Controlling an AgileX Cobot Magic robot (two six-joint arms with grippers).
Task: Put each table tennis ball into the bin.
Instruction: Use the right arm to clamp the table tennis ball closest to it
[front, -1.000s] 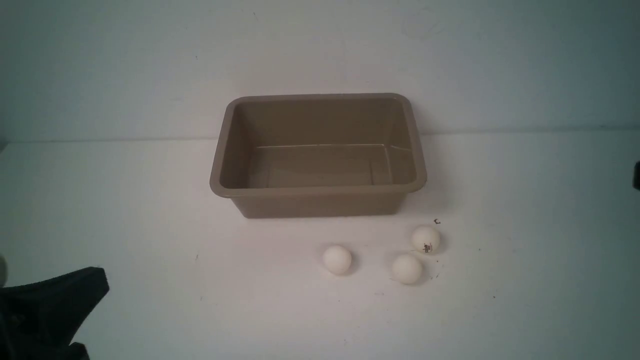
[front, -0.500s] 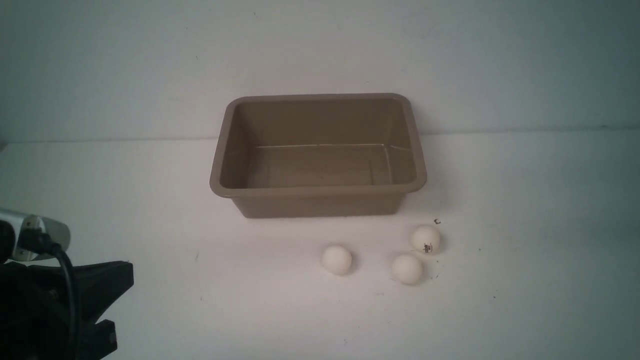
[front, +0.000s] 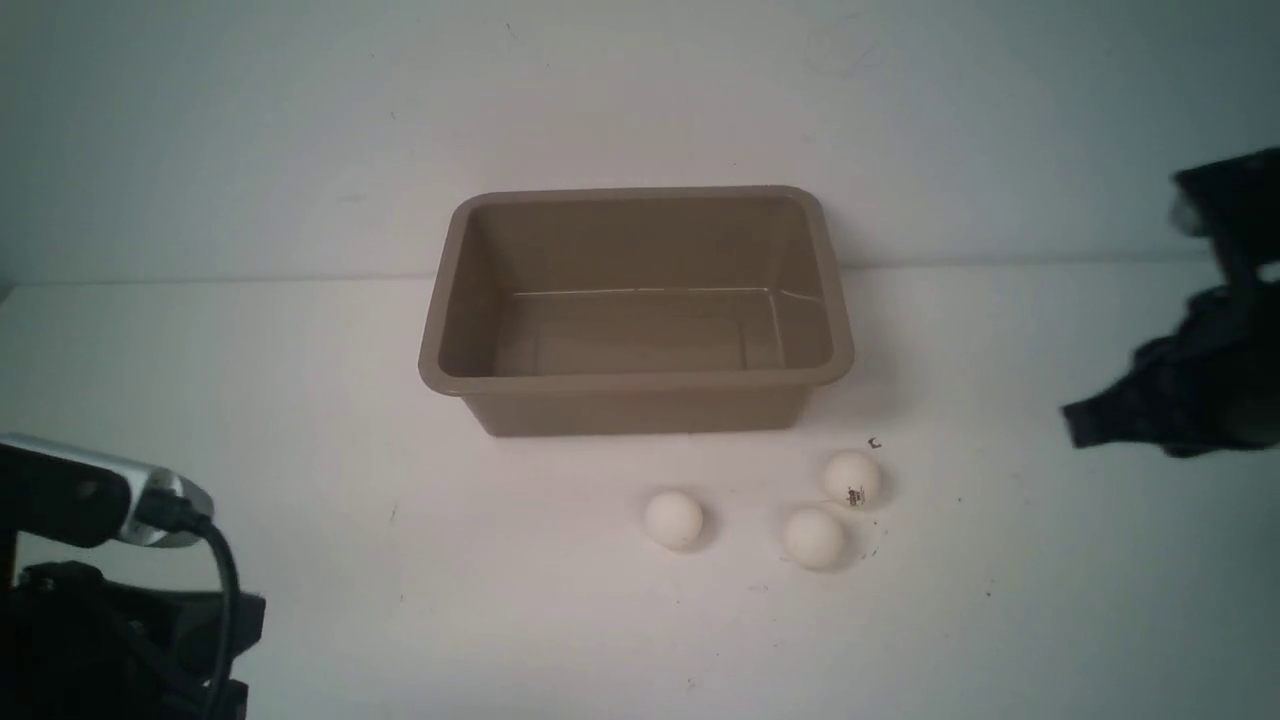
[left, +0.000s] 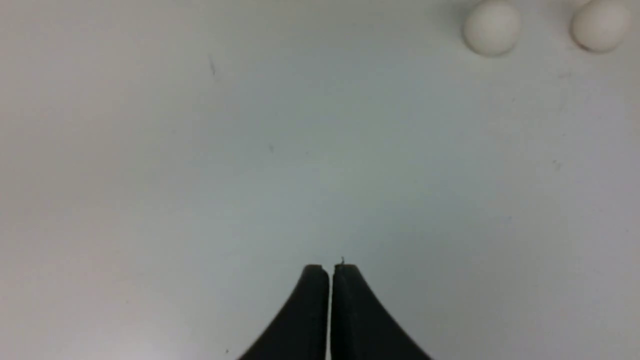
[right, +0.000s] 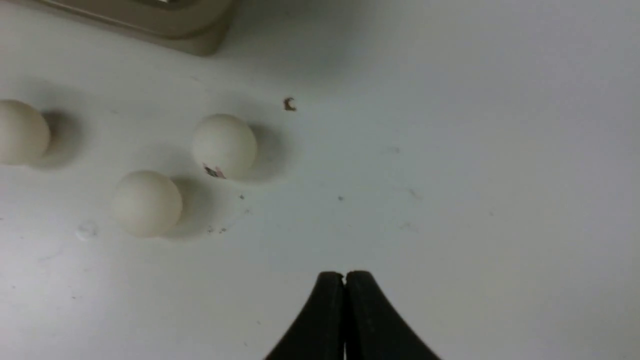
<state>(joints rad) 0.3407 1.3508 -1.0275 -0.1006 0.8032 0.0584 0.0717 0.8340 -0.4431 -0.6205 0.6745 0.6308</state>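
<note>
The taupe bin (front: 640, 380) stands empty at the table's middle; one corner of it shows in the right wrist view (right: 195, 37). Three white table tennis balls lie in front of it, to the right: one (front: 673, 518), a second (front: 813, 537), and the logo ball (front: 852, 477). The right wrist view shows all three: the logo ball (right: 224, 145), a second (right: 146, 202) and a third (right: 20, 131). My left gripper (left: 330, 270) is shut and empty over bare table at the front left (front: 250, 615). My right gripper (right: 345, 276) (front: 1078, 420) is shut and empty, right of the balls.
A small dark speck (front: 874, 442) lies on the white table just behind the logo ball. A pale wall rises behind the bin. Two balls show at the edge of the left wrist view, one (left: 492, 27) and another (left: 600, 26).
My right arm has come into the front view from the right edge. My left arm has shifted at the front left, and its wrist camera now shows. Balls and bin have not moved.
</note>
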